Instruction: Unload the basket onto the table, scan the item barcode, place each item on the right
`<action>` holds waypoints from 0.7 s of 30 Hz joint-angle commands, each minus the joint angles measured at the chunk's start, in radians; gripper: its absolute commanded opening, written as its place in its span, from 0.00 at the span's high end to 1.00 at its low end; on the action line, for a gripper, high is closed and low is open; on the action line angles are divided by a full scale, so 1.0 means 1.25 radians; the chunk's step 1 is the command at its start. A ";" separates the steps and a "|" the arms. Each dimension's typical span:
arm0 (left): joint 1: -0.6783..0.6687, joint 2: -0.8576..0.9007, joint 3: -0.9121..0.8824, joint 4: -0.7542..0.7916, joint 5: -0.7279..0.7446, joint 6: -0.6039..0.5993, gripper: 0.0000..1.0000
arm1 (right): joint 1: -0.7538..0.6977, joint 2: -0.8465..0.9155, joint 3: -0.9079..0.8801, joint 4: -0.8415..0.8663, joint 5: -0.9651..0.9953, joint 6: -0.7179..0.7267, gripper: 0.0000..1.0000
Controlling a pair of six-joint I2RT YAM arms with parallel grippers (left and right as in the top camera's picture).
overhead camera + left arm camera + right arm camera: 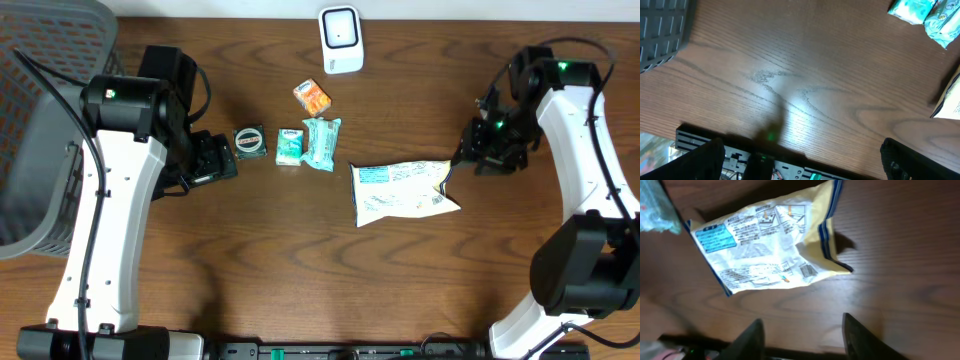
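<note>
Dark brown wood forms the worktop [300,270], on which a white and yellow snack bag [405,190] is laid flat, right of centre, with its printed back turned upward. A small barcode-like mark [807,270] is seen near one corner of the bag in the right wrist view. A white scanner [341,40] is stood at the far edge, well apart from the bag. The right end effector [801,325] is closing: its fingers are partly open, nothing is held between them, and it is placed just beside the bag's right edge. The left end effector [802,147] is released, its fingers spread wide over bare wood, with nothing grasped. Near it, a dark square tin [249,142] is seen, then two teal packets [308,144] lying side by side, and a small orange packet [312,97] beyond them. A grey basket [40,120] is set at the left edge.
</note>
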 commanded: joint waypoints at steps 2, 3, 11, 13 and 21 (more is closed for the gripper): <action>0.002 0.003 -0.001 -0.002 -0.010 -0.002 0.02 | 0.078 -0.005 0.006 0.010 0.058 -0.004 0.83; 0.002 0.003 -0.001 -0.002 -0.010 -0.002 0.02 | 0.099 -0.005 -0.005 0.025 0.058 -0.004 0.86; 0.002 0.003 -0.001 -0.002 -0.010 -0.002 0.02 | 0.251 -0.005 -0.225 0.249 0.163 0.099 0.91; 0.002 0.003 -0.001 -0.002 -0.010 -0.002 0.02 | 0.269 -0.005 -0.292 0.307 0.221 0.138 0.90; 0.002 0.003 -0.001 -0.002 -0.010 -0.002 0.02 | 0.263 -0.005 -0.358 0.372 0.285 0.146 0.73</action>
